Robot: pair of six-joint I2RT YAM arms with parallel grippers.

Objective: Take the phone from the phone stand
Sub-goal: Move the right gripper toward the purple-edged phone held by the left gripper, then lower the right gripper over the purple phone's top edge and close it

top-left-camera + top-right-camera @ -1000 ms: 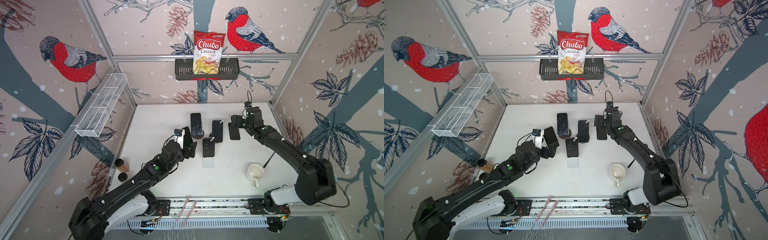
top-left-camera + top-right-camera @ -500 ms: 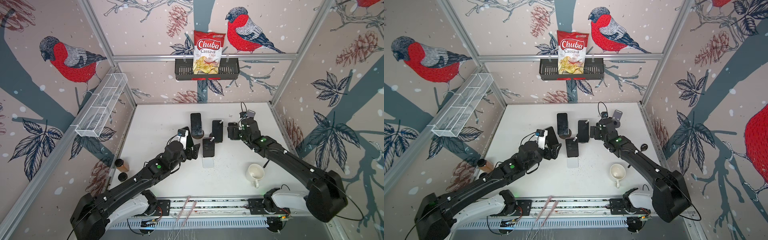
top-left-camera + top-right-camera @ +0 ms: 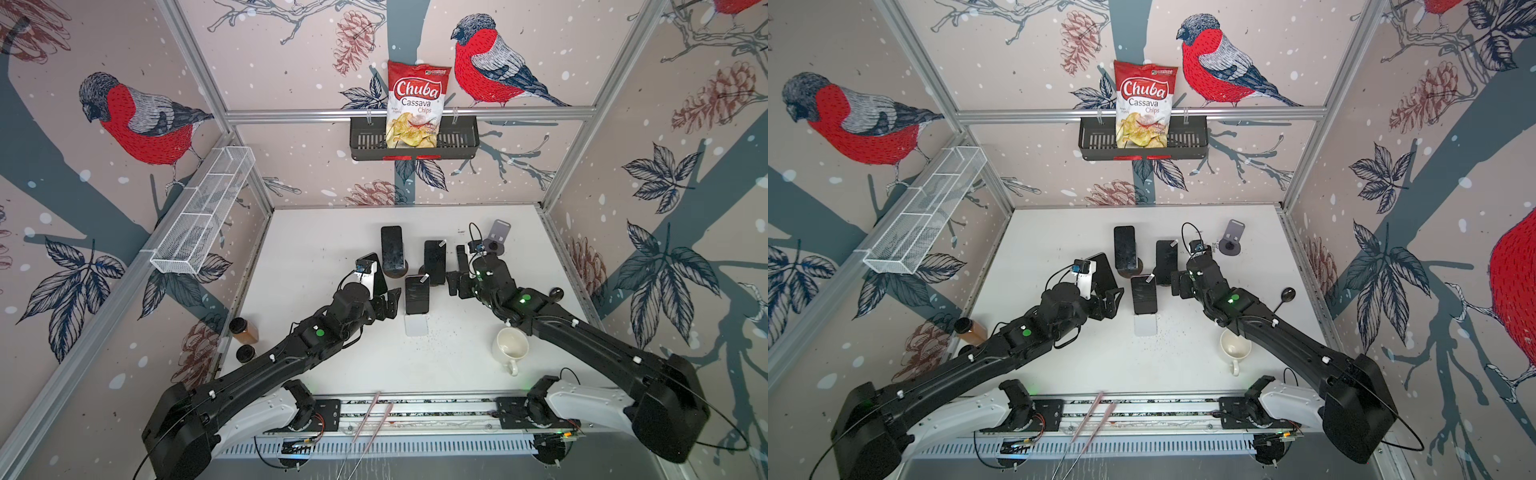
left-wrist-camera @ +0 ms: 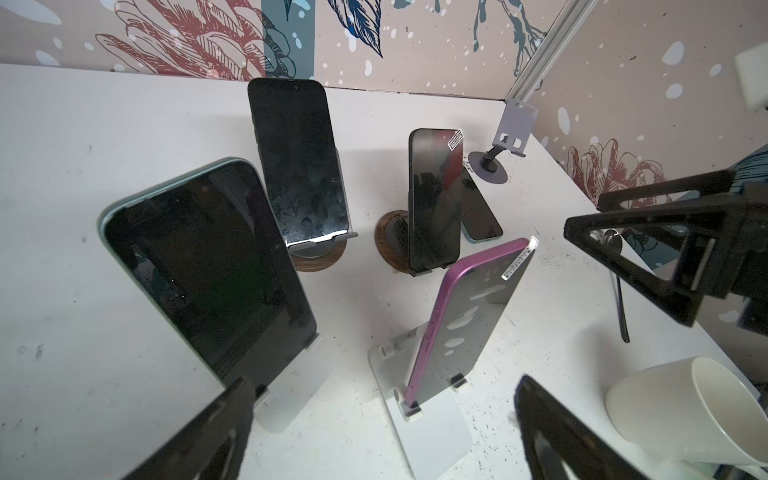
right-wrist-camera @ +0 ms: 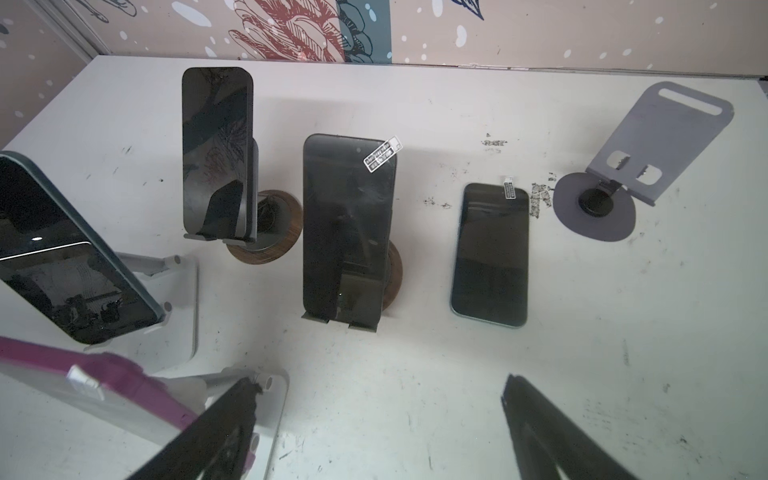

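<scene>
- Quick status from my end: one phone [image 5: 490,253] is already lying flat on the white table [image 5: 415,374], just beside the empty grey stand [image 5: 660,141] near the back right corner. So I'd call that one done.
- Four more are on stands as far as I can see: a tall dark phone [image 4: 297,162] on a wood-base stand [image 4: 320,257], a stickered phone [image 5: 347,228] on another round wooden base, a purple-edged phone [image 4: 469,316] on a white folding stand [image 4: 432,432], and a green-edged phone [image 4: 208,270] on a second white stand.
- Right gripper [image 5: 374,428] is empty, fingers spread wide, hovering low over bare table in front of the stickered phone and the flat one. Not touching either.
- Left gripper [image 4: 382,432] is also spread wide and holding nothing, sitting between the green-edged phone and the purple one.
- If the job means all of them, I'm roughly a fifth of the way through. If just one, it's basically finished.
- Guessing the stickered phone is my next pick on the right side; it leans back on small lips, so it'll want lifting up and out, not dragging.
</scene>
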